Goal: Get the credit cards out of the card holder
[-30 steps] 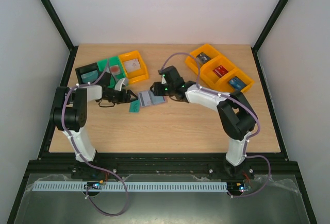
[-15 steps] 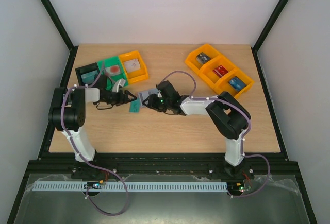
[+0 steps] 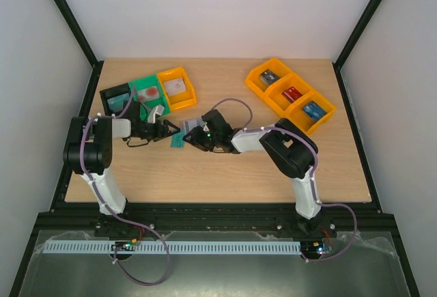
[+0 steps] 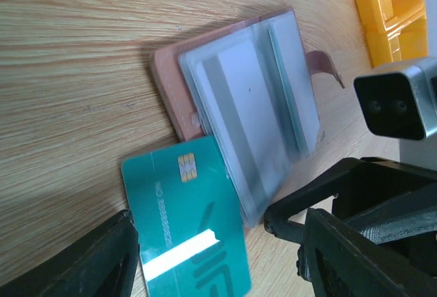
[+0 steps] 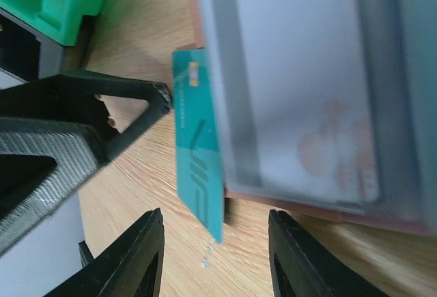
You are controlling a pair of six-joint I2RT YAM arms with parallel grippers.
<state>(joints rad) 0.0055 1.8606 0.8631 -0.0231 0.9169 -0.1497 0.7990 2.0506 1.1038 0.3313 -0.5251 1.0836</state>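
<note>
The wooden table (image 3: 273, 167) carries the open card holder (image 4: 252, 92) left of centre, light panels up. The left gripper (image 4: 205, 249) and right gripper (image 5: 215, 242) are both released, straddling the teal credit card (image 4: 184, 235), whose corner is tucked under the holder.

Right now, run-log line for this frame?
card holder: open, flat | teal card: partly out | left gripper: open, flanking card | right gripper: open, over holder edge

Light wooden table (image 3: 225, 174) between plain white walls (image 3: 218, 10), black frame posts (image 3: 68, 17) at corners
</note>
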